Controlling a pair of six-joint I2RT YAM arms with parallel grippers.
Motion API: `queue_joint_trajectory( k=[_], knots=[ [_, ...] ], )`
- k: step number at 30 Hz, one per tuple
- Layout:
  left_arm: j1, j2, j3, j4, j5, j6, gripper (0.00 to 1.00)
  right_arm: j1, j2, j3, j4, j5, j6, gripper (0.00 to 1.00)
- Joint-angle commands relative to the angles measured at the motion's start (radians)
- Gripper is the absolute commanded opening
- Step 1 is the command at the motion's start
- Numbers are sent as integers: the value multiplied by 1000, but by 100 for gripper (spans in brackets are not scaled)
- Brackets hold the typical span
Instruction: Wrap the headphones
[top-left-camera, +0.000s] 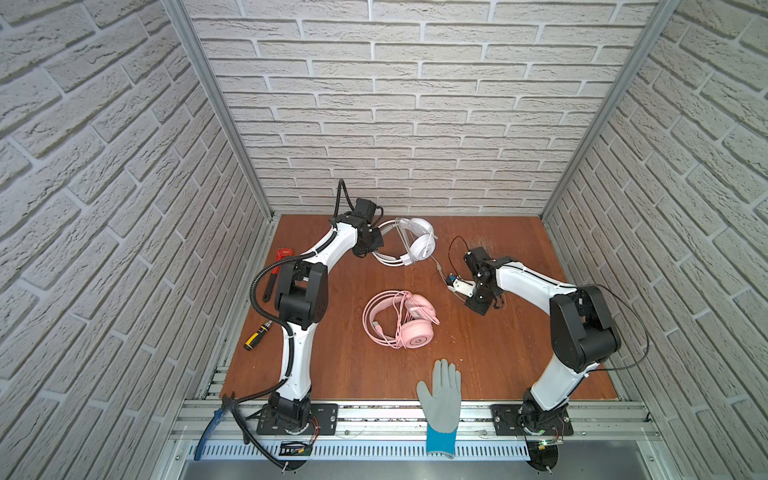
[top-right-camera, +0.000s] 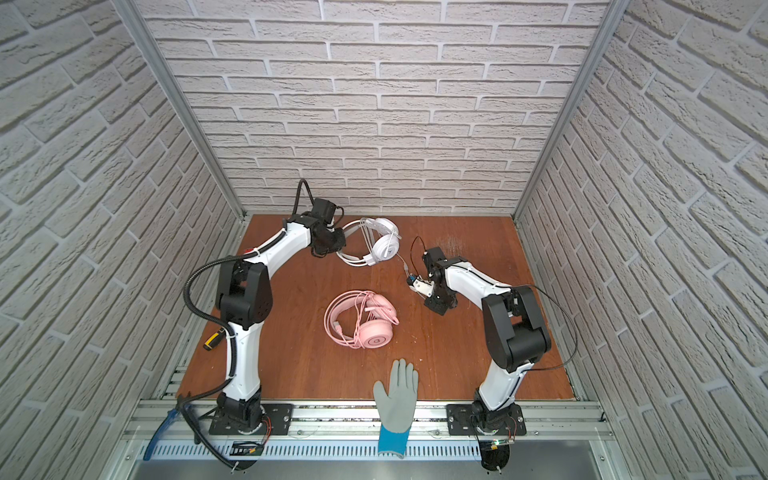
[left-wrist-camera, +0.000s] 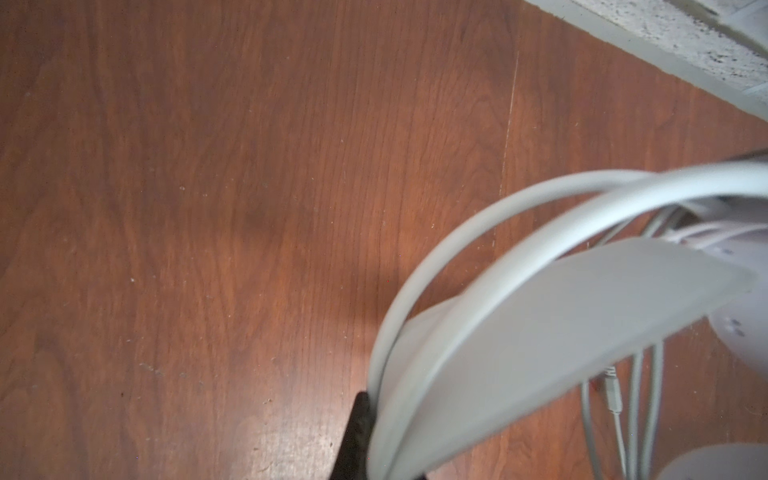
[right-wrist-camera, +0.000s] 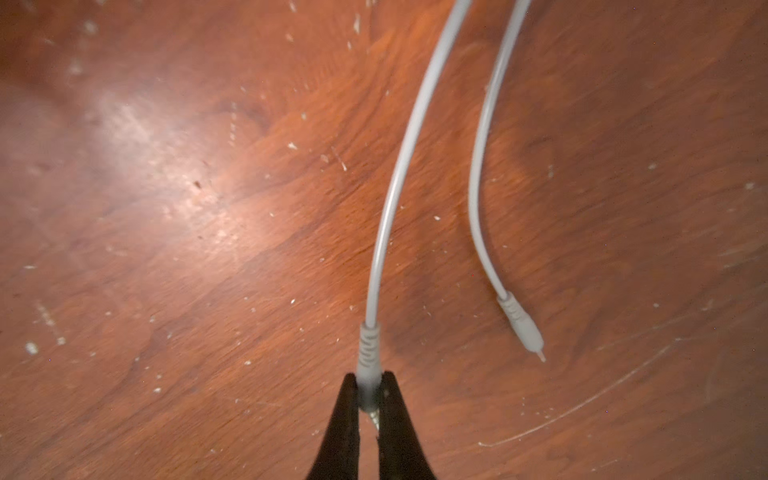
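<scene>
The space was enclosed on three sides by whitish brick-patterned wall panels (top-left-camera: 407, 104); the two back corners were framed by slanting silver aluminium posts (top-left-camera: 216, 108); the base was formed by a reddish-brown wood-grain board (top-left-camera: 478, 332), scratched and flecked with pale specks; its near edge was bordered by slotted silver aluminium rails (top-left-camera: 374, 415); a patch of pale glare (right-wrist-camera: 158, 158) was seen on the wood.

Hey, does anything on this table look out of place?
Yes: a grey work glove with a blue cuff lies half off the wooden table's front edge, across the metal rail. A yellow-handled screwdriver sits at the left edge. Both look stray.
</scene>
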Motion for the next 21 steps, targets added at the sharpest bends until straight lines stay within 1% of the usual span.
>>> queue_joint_trajectory(
  k=[1,12,21],
  knots=[
    [-10,5,58,32,22,-9,0,6,-89,-7,-22,-85,-23,5],
    [-44,96,209,-24,7,-19,0,17,-312,-8,-11,-225,-92,5],
    [-64,156,290,-61,-14,-23,0,15,-432,40,11,-318,-145,5]
  ],
)
